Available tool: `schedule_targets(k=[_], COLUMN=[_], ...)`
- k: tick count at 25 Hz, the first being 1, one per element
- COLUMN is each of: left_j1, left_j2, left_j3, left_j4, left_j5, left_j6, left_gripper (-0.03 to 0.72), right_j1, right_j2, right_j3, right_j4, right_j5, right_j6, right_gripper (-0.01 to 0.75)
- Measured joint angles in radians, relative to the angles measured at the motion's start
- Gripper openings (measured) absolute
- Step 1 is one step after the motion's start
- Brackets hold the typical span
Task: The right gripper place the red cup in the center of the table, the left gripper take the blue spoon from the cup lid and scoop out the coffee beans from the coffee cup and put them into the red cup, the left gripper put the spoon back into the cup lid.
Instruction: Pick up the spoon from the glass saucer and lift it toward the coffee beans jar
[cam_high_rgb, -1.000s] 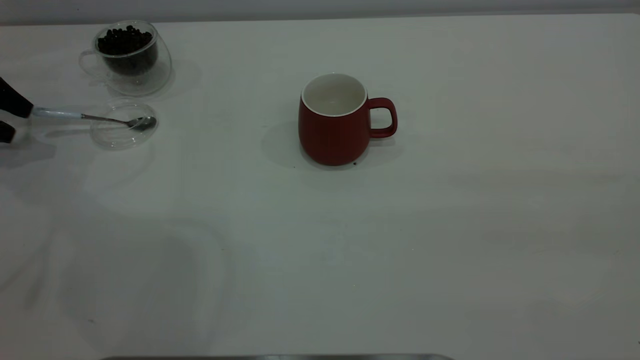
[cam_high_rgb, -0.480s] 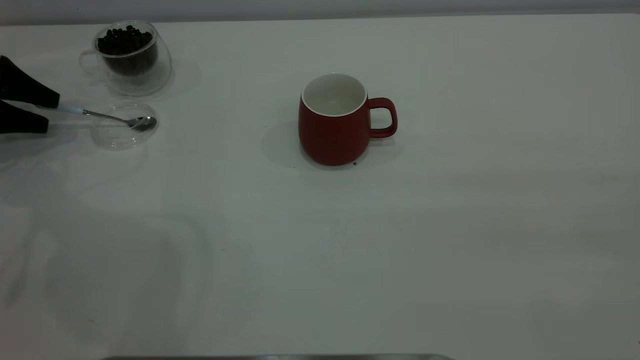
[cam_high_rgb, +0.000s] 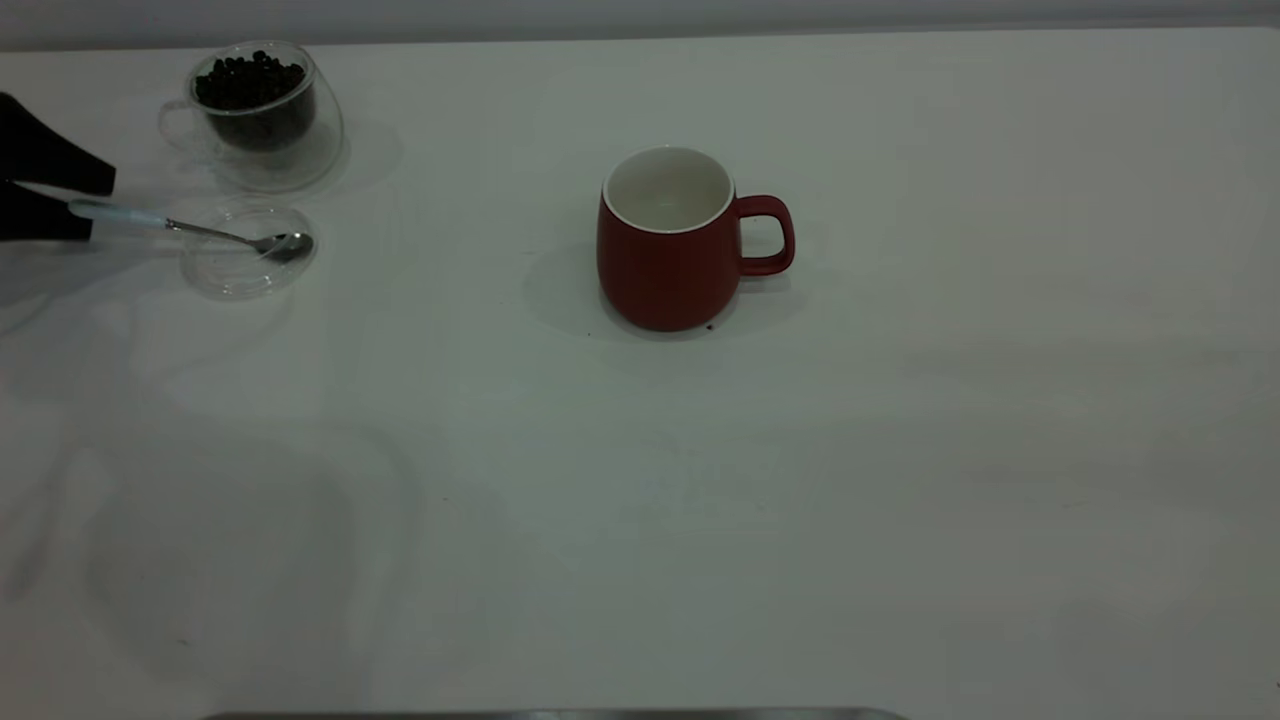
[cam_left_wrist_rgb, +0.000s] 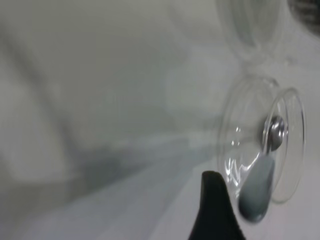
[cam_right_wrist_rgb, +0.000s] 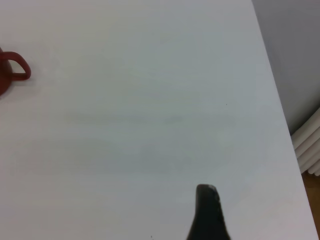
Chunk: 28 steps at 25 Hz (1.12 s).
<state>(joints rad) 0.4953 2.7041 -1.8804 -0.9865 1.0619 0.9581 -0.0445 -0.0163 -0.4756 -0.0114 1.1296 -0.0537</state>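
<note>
The red cup (cam_high_rgb: 665, 260) stands upright near the middle of the white table (cam_high_rgb: 900, 450), handle to the right; its handle (cam_right_wrist_rgb: 15, 67) shows in the right wrist view. At the far left the coffee cup (cam_high_rgb: 262, 120) holds the coffee beans (cam_high_rgb: 248, 82). Just in front of it lies the clear cup lid (cam_high_rgb: 235, 270), with the blue spoon (cam_high_rgb: 200, 232) resting bowl-down in it. My left gripper (cam_high_rgb: 100, 207) is open at the spoon's pale handle (cam_left_wrist_rgb: 257, 195), one finger (cam_left_wrist_rgb: 215, 210) right beside it. Of the right gripper only one finger (cam_right_wrist_rgb: 207, 215) shows, over bare table far from the red cup.
A small dark speck (cam_high_rgb: 710, 326) lies at the red cup's foot. In the right wrist view the table's edge runs beside a grey wall, with a white radiator (cam_right_wrist_rgb: 307, 145) below it. A grey strip (cam_high_rgb: 550, 714) lines the near edge.
The left gripper came in from the left edge along the spoon's handle, and its fingers stayed open. The spoon's bowl stays in the lid. The red cup has not moved.
</note>
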Motion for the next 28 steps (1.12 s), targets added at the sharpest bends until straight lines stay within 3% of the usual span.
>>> schedule_targets(k=[7, 20, 24, 28], left_j1=[-0.034, -0.039, -0.039, -0.039], left_j2=[0.061, 0.066, 0.066, 0.066], left_j3=[-0.082, -0.093, -0.093, -0.093], left_j4=[-0.002, 0.004, 0.004, 0.004], left_j5=[0.042, 0.099, 0.099, 0.099], left_j6=[0.0, 0.0, -0.027, -0.045], left_gripper=[0.576, 0.569, 0.529, 0.435], right_j1=[0.0, 0.0, 0.0, 0.0], right_j2=[0.0, 0.0, 0.0, 0.0], right_j3=[0.0, 0.0, 0.0, 0.0], right_j4=[0.0, 0.0, 0.0, 0.0], right_j5=[0.0, 0.0, 0.0, 0.0], right_j6=[0.0, 0.0, 0.0, 0.0], right_gripper=[0.59, 0.59, 0.59, 0.59])
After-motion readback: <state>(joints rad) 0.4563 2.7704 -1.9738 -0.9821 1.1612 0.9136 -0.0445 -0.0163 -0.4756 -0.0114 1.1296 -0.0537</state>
